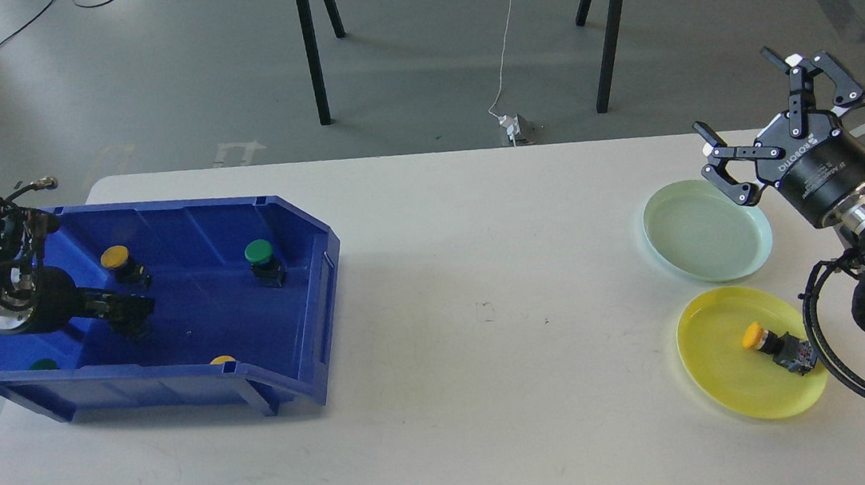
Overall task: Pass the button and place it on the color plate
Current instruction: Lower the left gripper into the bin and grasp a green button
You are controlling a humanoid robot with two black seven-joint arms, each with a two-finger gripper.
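A blue bin [301, 288] on the table's left holds several buttons: a yellow one [115, 257], a green one [259, 251], a green one [43, 364] and a yellow one [222, 360] half hidden behind the front wall. My left gripper [126, 311] reaches low inside the bin, its dark fingers against a dark button body [138, 327]; their spread cannot be made out. My right gripper [738, 94] is open and empty, raised behind the pale green plate [705, 234]. A yellow plate [725, 388] carries a yellow button [753, 336].
The white table [489, 397] spans the view. Black tripod legs [311, 46] and a white cable [505, 50] stand on the floor behind it. My right arm's cables [839, 360] loop beside the yellow plate.
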